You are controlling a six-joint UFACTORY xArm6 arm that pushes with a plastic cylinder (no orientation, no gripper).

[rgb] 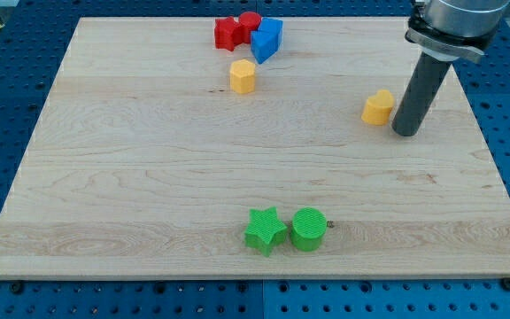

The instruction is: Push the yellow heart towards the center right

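Observation:
The yellow heart (379, 106) lies on the wooden board (149, 177) at the view's right, a little above mid-height. My tip (405, 131) is just to the right of it and slightly lower, nearly touching its right side. A yellow hexagon block (243, 77) sits near the top centre.
A red star-like block (229, 34), a red cylinder (251, 22) and a blue block (267, 39) cluster at the top centre. A green star (265, 230) and a green cylinder (308, 229) sit side by side near the bottom centre. The board's right edge is close to my tip.

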